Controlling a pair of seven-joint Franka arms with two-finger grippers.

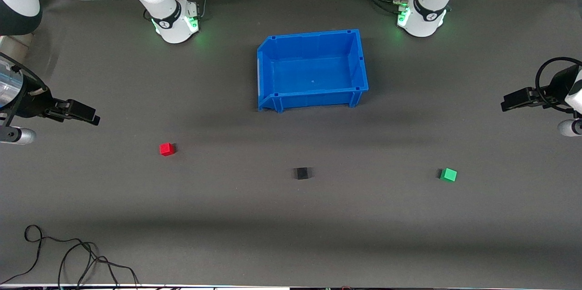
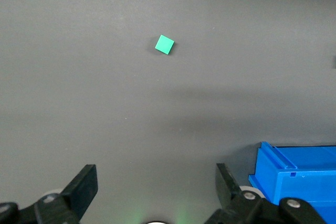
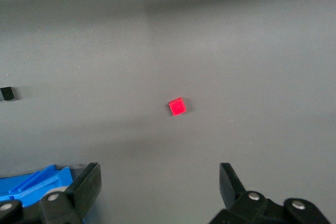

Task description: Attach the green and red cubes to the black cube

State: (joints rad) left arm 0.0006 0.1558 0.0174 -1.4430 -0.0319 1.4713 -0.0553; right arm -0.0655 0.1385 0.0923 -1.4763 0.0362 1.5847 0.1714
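The red cube [image 1: 167, 149] lies on the grey mat toward the right arm's end and shows in the right wrist view [image 3: 177, 107]. The green cube [image 1: 448, 175] lies toward the left arm's end and shows in the left wrist view [image 2: 165, 44]. The black cube [image 1: 301, 172] lies between them, nearer the front camera than the blue bin, and sits at the edge of the right wrist view [image 3: 6, 94]. My right gripper [image 1: 93, 116] hangs open and empty in the air at its end of the table [image 3: 160, 184]. My left gripper [image 1: 504, 102] hangs open and empty at its end [image 2: 156, 187].
An empty blue bin [image 1: 359, 60] stands mid-table between the arm bases; its corner shows in both wrist views [image 2: 294, 169] [image 3: 31, 182]. Loose black cables [image 1: 68, 258] lie at the front edge toward the right arm's end.
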